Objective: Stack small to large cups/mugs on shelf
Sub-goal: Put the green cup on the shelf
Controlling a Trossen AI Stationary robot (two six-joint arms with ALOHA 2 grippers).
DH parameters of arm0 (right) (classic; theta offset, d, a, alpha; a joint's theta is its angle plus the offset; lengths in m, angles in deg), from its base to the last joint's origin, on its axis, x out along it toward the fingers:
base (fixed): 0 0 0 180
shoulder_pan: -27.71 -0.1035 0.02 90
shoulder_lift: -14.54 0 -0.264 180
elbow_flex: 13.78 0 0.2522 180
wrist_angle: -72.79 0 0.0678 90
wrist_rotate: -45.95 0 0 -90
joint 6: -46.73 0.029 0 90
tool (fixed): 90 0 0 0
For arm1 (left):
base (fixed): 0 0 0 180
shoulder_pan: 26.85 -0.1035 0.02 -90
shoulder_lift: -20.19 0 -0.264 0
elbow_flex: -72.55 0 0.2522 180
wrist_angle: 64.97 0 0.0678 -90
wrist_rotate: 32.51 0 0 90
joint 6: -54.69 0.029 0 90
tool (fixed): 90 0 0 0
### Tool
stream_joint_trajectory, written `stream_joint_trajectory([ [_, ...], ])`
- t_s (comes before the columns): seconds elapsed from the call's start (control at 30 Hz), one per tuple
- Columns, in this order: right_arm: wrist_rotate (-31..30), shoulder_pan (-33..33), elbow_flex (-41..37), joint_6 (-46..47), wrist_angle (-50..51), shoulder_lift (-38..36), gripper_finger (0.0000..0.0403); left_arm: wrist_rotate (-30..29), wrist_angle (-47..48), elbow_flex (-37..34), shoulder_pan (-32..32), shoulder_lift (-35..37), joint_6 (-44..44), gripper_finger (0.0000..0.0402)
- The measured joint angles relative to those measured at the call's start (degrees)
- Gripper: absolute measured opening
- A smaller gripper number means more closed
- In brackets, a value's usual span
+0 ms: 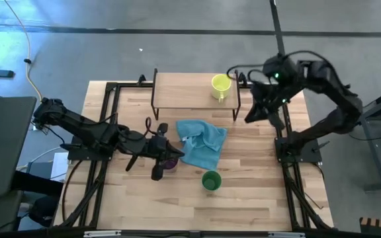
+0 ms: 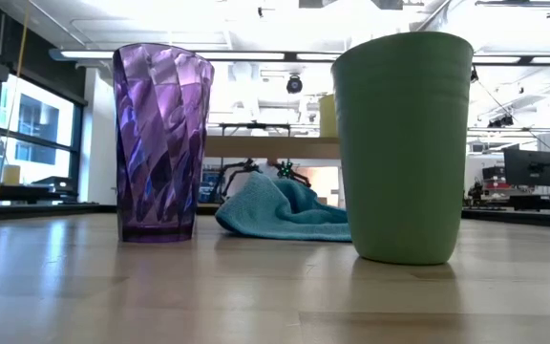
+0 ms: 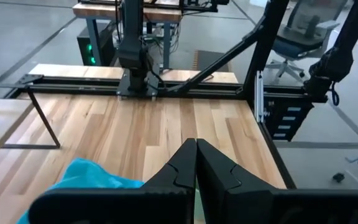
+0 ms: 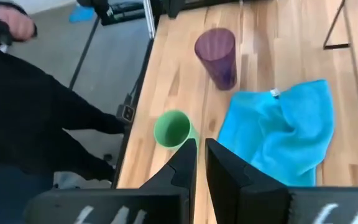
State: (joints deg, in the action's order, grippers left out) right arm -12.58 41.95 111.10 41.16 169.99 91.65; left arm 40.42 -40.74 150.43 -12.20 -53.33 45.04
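Overhead, the yellow mug (image 1: 221, 86) stands on the shelf (image 1: 184, 90), at its right end, in the upper middle of the frame. The purple tumbler (image 1: 170, 162) and the green cup (image 1: 211, 180) stand upright on the worktop (image 1: 256, 192), below the shelf in the frame. A blue cloth (image 1: 201, 143) lies crumpled between the shelf and those two.

The left pincer (image 1: 162, 151) sits left of centre, just beside the tumbler, at the cloth's left edge. Its fingers (image 3: 185, 168) are pressed together with nothing between them. The tumbler is not clamped; from above I cannot tell whether the pincer touches it. The green cup is lower right of this pincer, apart from it.

The right pincer (image 1: 249, 118) hangs in the upper right of the frame, just beyond the shelf's right end and near the mug, not on it. In the right wrist view its fingers (image 4: 183, 165) stand a narrow gap apart and carry nothing. Ahead of them in that view lie the green cup (image 4: 172, 129), the cloth (image 4: 281, 130) and, farther off, the tumbler (image 4: 216, 55), all well apart from the pincer.

In the low view the tumbler (image 2: 161, 143) fills the left of the frame and the green cup (image 2: 404, 143) the right, with the cloth (image 2: 280, 208) heaped behind them and the shelf (image 2: 265, 145) beyond it.
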Motion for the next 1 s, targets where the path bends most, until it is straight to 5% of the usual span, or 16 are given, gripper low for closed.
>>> stream_joint_trajectory([
  [0.53,-12.3,-14.3,-28.0,12.5,-22.3,-8.2,0.0025,0.2,8.1,-0.1,0.0,4.0,-2.2,0.0001],
  [1.0,-19.2,-25.1,-43.1,19.4,-40.0,-8.3,0.0025,0.0,16.6,-0.1,0.0,8.8,-5.5,0.0001],
])
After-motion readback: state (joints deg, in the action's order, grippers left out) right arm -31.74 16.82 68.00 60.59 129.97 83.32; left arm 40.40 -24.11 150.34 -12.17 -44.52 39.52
